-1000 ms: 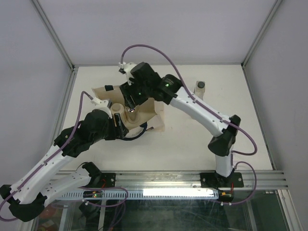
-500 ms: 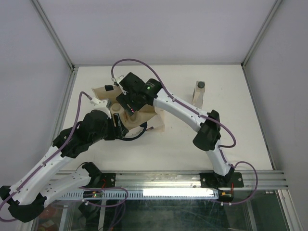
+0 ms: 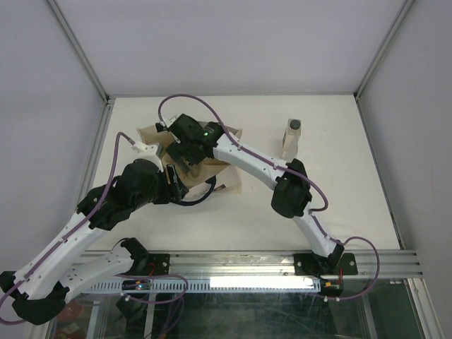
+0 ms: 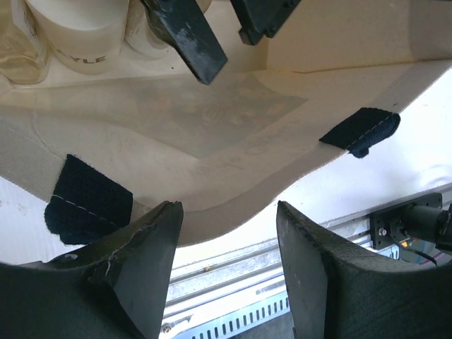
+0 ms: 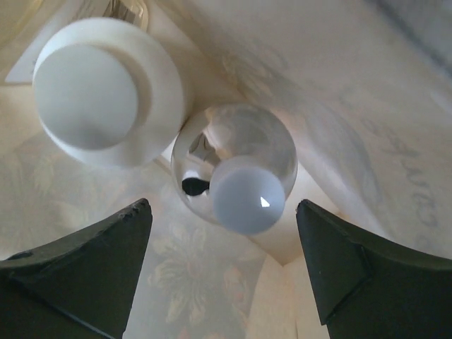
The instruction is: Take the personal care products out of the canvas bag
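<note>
The beige canvas bag [image 3: 227, 157] lies at the table's back left, mostly under both arms. My right gripper [image 3: 181, 151] reaches down into it. In the right wrist view my right gripper [image 5: 222, 212] is open, its fingers on either side of the silver-topped bottle [image 5: 236, 169]. The cream cylindrical bottle [image 5: 99, 92] stands beside it. My left gripper [image 4: 227, 212] is open at the bag's rim [image 4: 233, 201]. That view shows the cream bottle [image 4: 81, 32] and the amber-liquid bottle [image 4: 21, 42] inside. The clear rectangular bottle with a dark cap [image 3: 292, 134] stands on the table at the right.
Navy handle patches [image 4: 88, 201] [image 4: 360, 127] sit on the bag's rim. A navy loop handle [image 3: 205, 194] lies on the table in front of the bag. Grey walls enclose the table on the left, back and right. A metal rail [image 3: 240, 263] runs along the near edge.
My right arm has swung left and lowered its gripper deeper into the bag. The left arm has barely moved. The clear bottle on the right now shows fully.
</note>
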Robot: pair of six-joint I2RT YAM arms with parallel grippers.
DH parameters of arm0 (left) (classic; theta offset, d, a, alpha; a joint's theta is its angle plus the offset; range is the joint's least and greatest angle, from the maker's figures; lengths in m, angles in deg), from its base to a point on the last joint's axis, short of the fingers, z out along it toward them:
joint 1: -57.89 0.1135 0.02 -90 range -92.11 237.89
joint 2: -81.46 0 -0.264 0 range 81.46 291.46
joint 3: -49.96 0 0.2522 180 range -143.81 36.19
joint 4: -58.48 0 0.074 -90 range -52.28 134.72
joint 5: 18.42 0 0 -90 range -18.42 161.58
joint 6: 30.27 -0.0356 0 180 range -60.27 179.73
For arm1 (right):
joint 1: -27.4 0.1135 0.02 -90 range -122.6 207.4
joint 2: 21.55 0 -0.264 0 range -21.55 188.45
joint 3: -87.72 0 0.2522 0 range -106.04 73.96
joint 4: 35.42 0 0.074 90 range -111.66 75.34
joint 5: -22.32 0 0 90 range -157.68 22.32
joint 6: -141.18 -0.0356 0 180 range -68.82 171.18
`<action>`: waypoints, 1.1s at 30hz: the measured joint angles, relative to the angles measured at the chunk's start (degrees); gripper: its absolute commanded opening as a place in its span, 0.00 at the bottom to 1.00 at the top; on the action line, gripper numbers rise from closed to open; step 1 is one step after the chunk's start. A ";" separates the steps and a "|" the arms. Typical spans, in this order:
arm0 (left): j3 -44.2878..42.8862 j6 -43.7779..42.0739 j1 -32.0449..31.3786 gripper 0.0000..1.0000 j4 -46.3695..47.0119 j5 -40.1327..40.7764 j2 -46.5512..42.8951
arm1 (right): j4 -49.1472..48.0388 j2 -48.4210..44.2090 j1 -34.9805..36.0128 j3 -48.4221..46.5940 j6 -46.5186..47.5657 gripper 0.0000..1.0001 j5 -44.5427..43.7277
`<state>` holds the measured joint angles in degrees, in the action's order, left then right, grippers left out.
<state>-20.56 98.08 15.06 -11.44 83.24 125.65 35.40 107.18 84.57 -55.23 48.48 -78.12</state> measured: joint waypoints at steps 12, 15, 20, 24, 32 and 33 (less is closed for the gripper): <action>-0.17 0.00 0.00 0.59 -0.04 0.33 0.07 | -3.21 5.16 -1.14 -1.18 -0.42 0.82 -1.11; -0.66 -0.11 0.00 0.60 -0.04 0.39 0.26 | -3.19 5.66 -1.44 -1.18 -0.46 0.78 -0.55; -1.53 -0.42 0.00 0.60 -0.07 0.46 1.25 | -3.06 5.77 -1.44 -1.36 -0.46 0.68 -0.57; -1.62 -0.44 0.00 0.60 -0.09 0.46 1.68 | -2.97 5.77 -1.44 -1.42 -0.46 0.49 -0.57; -1.73 -0.44 0.00 0.61 -0.09 0.48 1.66 | -2.54 5.77 -1.46 -1.97 -0.61 0.10 -0.55; -1.73 -0.42 0.00 0.60 -0.09 0.50 1.66 | -2.47 5.77 -1.46 -1.97 -0.72 0.05 -0.57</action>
<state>-22.28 97.66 15.06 -11.53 83.75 127.31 32.93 112.95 83.10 -57.20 47.76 -78.69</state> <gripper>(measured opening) 0.602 0.760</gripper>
